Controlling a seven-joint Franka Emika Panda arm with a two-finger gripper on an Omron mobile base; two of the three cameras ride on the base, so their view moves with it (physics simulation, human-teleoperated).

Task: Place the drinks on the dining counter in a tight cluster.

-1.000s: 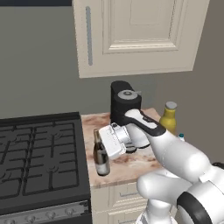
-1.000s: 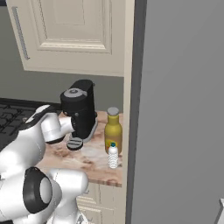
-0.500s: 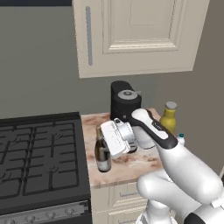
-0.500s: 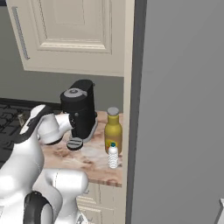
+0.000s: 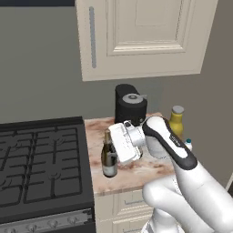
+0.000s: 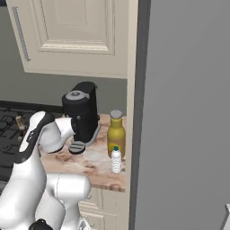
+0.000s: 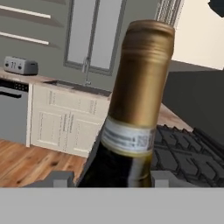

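Note:
My gripper (image 5: pixel 112 154) is shut on the slim dark wine bottle (image 5: pixel 108 159) near the front left corner of the small marble counter (image 5: pixel 136 175), beside the stove. In the hand view the bottle's gold-foiled neck (image 7: pixel 141 83) rises between my fingertips (image 7: pixel 61 179). Its top (image 6: pixel 19 121) peeks out behind my arm in the right base view. The fat yellow-amber bottle (image 5: pixel 176 122) (image 6: pixel 116 134) stands at the counter's right, and the tiny water bottle (image 5: pixel 188 144) (image 6: pixel 116 160) stands just in front of it. The dining counter is out of view.
A black coffee machine (image 5: pixel 129 105) (image 6: pixel 81 112) stands at the back of the counter, right behind my hand. The black stove (image 5: pixel 41 159) adjoins on the left. Cream cabinets (image 5: pixel 141 36) hang overhead. A tall grey panel (image 6: pixel 188 112) closes off the right side.
My elbow has moved lower in the base views and the hand has edged up and back a little, with the wine bottle still in its grip. The other two bottles have not moved.

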